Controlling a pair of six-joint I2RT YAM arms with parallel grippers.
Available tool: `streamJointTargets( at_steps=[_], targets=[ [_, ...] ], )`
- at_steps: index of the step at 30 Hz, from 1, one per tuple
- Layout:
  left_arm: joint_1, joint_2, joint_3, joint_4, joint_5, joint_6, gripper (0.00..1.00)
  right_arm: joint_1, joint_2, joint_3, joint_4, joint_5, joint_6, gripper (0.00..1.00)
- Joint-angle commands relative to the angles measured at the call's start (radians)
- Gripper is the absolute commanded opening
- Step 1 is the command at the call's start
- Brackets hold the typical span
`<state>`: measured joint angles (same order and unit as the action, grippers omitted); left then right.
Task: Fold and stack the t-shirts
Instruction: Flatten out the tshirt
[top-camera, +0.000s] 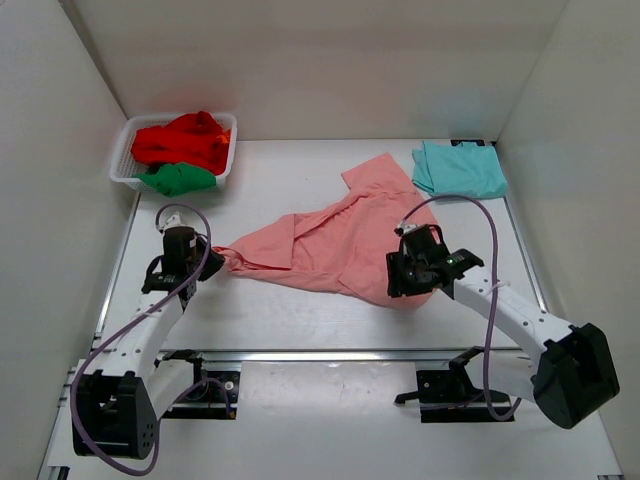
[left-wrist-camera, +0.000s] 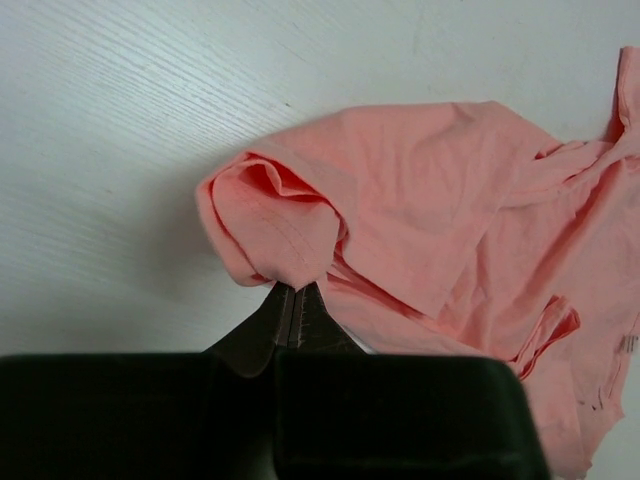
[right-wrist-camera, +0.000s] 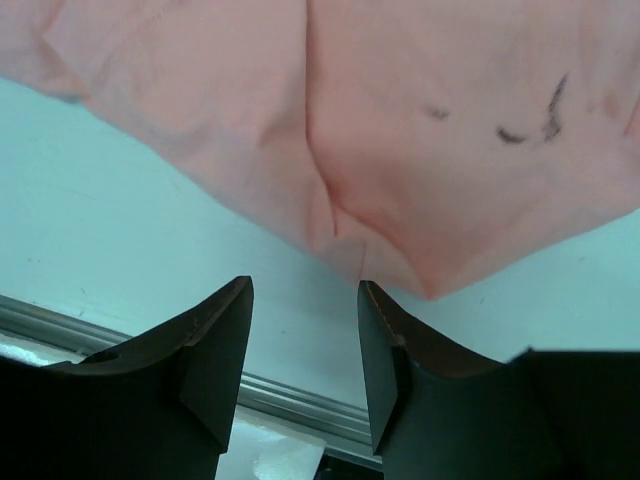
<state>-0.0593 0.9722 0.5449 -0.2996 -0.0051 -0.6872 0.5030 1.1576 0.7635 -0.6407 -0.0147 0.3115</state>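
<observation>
Mid-table, salmon-pink t-shirt lies unfolded and crumpled, pulled into a long wedge: narrow tip at left, wide body at right, one sleeve reaching toward the far right. Fabric is plain, with deep creases and a few dark marks near its near-right corner. Left gripper is pinched tight on the bunched left tip. Right gripper sits over that near-right corner, jaws apart, holding nothing. Light teal t-shirt lies folded flat just beside the pink sleeve. Red t-shirt and green t-shirt are heaped in the white basket, far left.
</observation>
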Motion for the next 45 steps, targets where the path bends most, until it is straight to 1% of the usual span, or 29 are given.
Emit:
streamJointTargets(
  at_steps=[1, 2, 3, 4, 5, 6, 8, 10, 12, 13, 15, 18, 19, 22, 33, 34, 35, 39, 41, 42, 43, 45],
  targets=[
    [-0.010, -0.020, -0.011, 0.030, 0.028, -0.011, 0.00, 0.055, -0.078, -0.035, 0.094, -0.053, 0.098, 0.44],
    [-0.005, -0.020, -0.017, 0.028, 0.028, -0.012, 0.00, 0.077, -0.081, -0.035, 0.104, -0.036, 0.115, 0.44],
    [-0.004, -0.020, -0.011, 0.028, 0.028, -0.014, 0.00, 0.127, -0.088, -0.041, 0.128, -0.006, 0.139, 0.41],
    [-0.004, -0.026, -0.016, 0.031, 0.025, -0.015, 0.00, 0.170, -0.096, -0.056, 0.151, 0.001, 0.149, 0.34],
    [0.004, -0.027, -0.028, 0.034, 0.030, -0.015, 0.00, 0.186, -0.093, -0.062, 0.198, 0.008, 0.165, 0.26],
    [0.001, -0.035, -0.030, 0.036, 0.027, -0.018, 0.00, 0.195, -0.084, -0.075, 0.249, -0.011, 0.178, 0.24],
    [-0.001, -0.030, -0.028, 0.040, 0.036, -0.018, 0.00, 0.204, -0.020, -0.070, 0.291, -0.027, 0.184, 0.27],
    [0.006, -0.030, -0.034, 0.040, 0.033, -0.015, 0.00, 0.226, 0.040, -0.015, 0.314, 0.001, 0.167, 0.27],
    [0.003, -0.036, -0.037, 0.039, 0.030, -0.020, 0.00, 0.238, 0.138, 0.031, 0.337, 0.012, 0.153, 0.33],
    [0.006, -0.041, -0.036, 0.036, 0.030, -0.020, 0.00, 0.253, 0.158, 0.060, 0.343, 0.015, 0.147, 0.34],
    [0.004, -0.044, -0.033, 0.028, 0.036, -0.015, 0.00, 0.255, 0.221, 0.109, 0.348, 0.055, 0.135, 0.39],
    [0.006, -0.044, -0.016, 0.024, 0.037, -0.011, 0.00, 0.253, 0.345, 0.181, 0.346, 0.056, 0.107, 0.42],
    [0.003, -0.049, -0.017, 0.025, 0.033, -0.002, 0.00, 0.246, 0.356, 0.204, 0.348, 0.061, 0.103, 0.43],
    [0.003, -0.046, -0.026, 0.034, 0.051, -0.017, 0.00, 0.249, 0.433, 0.243, 0.335, 0.062, 0.097, 0.43],
    [-0.004, -0.032, -0.026, 0.053, 0.054, -0.028, 0.00, 0.261, 0.534, 0.244, 0.292, 0.105, 0.093, 0.43],
    [-0.001, -0.036, -0.026, 0.044, 0.048, -0.029, 0.00, 0.262, 0.536, 0.240, 0.289, 0.107, 0.097, 0.40],
    [0.004, -0.035, -0.025, 0.053, 0.051, -0.029, 0.00, 0.267, 0.536, 0.241, 0.292, 0.110, 0.092, 0.35],
    [-0.001, -0.036, -0.017, 0.039, 0.045, -0.020, 0.00, 0.252, 0.488, 0.229, 0.293, 0.102, 0.095, 0.25],
    [-0.001, -0.039, -0.020, 0.042, 0.047, -0.023, 0.00, 0.240, 0.458, 0.223, 0.289, 0.104, 0.095, 0.15],
    [-0.002, -0.036, -0.017, 0.045, 0.048, -0.028, 0.00, 0.230, 0.441, 0.220, 0.286, 0.098, 0.092, 0.12],
    [-0.004, -0.039, -0.014, 0.039, 0.051, -0.028, 0.00, 0.227, 0.423, 0.220, 0.285, 0.094, 0.089, 0.06],
    [-0.005, -0.036, -0.010, 0.037, 0.060, -0.029, 0.00, 0.203, 0.384, 0.206, 0.280, 0.084, 0.081, 0.03]
  ],
)
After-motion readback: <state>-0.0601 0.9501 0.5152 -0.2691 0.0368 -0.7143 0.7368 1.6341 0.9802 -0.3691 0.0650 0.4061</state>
